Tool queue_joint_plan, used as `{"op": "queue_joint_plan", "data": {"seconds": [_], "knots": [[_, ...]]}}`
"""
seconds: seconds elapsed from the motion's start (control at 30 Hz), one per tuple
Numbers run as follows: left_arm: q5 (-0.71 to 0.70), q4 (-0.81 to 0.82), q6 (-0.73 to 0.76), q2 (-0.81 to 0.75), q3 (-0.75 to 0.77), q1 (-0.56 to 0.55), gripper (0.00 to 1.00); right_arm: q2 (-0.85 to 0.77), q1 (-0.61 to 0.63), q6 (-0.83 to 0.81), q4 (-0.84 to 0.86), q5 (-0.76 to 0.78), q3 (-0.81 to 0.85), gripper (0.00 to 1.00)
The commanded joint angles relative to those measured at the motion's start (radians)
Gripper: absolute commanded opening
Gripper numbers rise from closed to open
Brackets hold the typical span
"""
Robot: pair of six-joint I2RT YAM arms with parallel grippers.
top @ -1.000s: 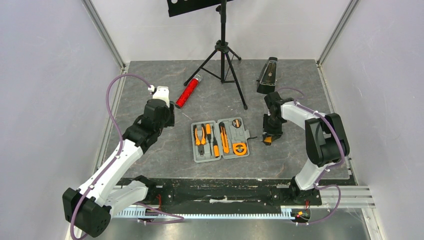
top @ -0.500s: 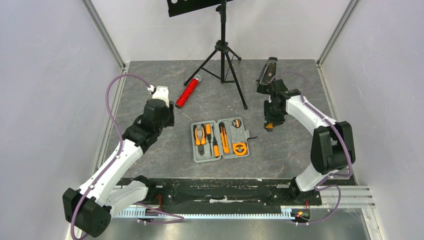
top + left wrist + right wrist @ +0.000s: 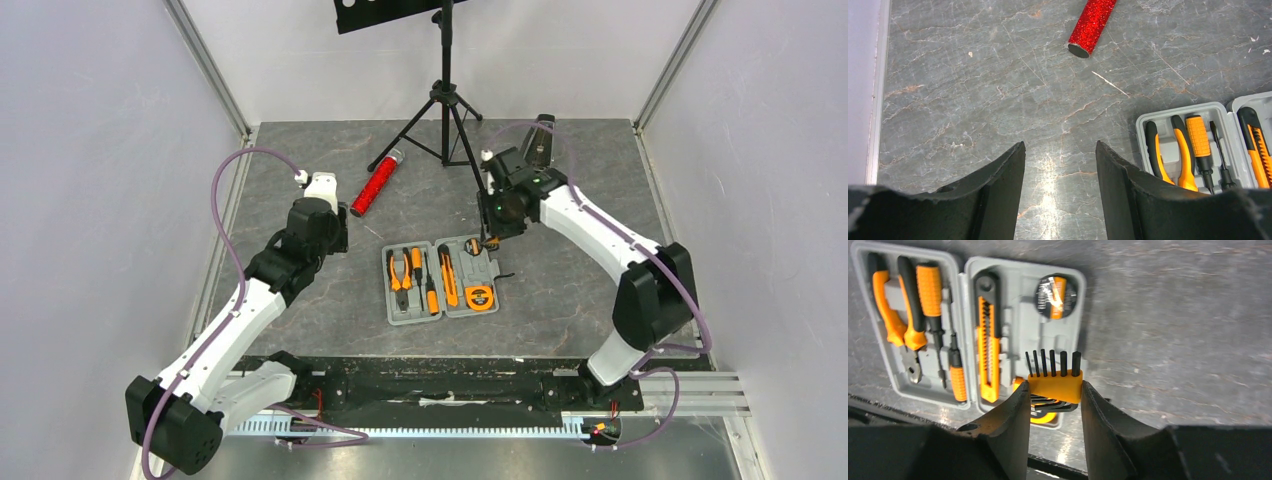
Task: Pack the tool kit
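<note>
Tool kit case (image 3: 442, 280) is seen lying open and flat near the middle of the grey table (image 3: 300, 310), both halves facing up. In the left half, pliers (image 3: 890, 320) and screwdrivers (image 3: 930, 290) are seated in their recesses. In the right half, a knife (image 3: 988, 355) is seated beside the hinge, with the round tape roll (image 3: 1055, 296) at the far corner. Right gripper (image 3: 1054, 387) is held above the right half of the case, its jaws clamped on the orange holder of a hex key set (image 3: 1054, 382), whose black key ends are fanned upward in the wrist view. Left gripper (image 3: 1059, 145) is held over bare table left of the case, jaws parted and nothing between them. A red glittery cylinder (image 3: 1091, 25) is seen lying further back, apart from the case. A black tripod stand (image 3: 445, 110) is set at the rear, and a metronome (image 3: 543, 140) is partly hidden behind the right arm.
</note>
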Motion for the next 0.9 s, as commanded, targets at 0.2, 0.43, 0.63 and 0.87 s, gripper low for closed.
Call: {"op": "queue_joint_plan", "data": {"seconds": [0.2,0.43,0.63,0.87], "knots": [[0.003,0.036,0.003,-0.014,0.0,0.008,0.6,0.129,0.088,0.067,0.05,-0.074,0.01,0.23],[0.005,0.037,0.002,-0.018,-0.001,0.008,0.6,0.154,0.094,0.081,0.09,-0.07,-0.062,0.25],[0.006,0.037,0.001,-0.017,-0.001,0.008,0.6,0.174,0.094,0.092,0.118,-0.065,-0.109,0.28],[0.008,0.039,0.001,-0.015,-0.003,0.009,0.6,0.179,0.094,0.095,0.145,-0.06,-0.129,0.35]]}}
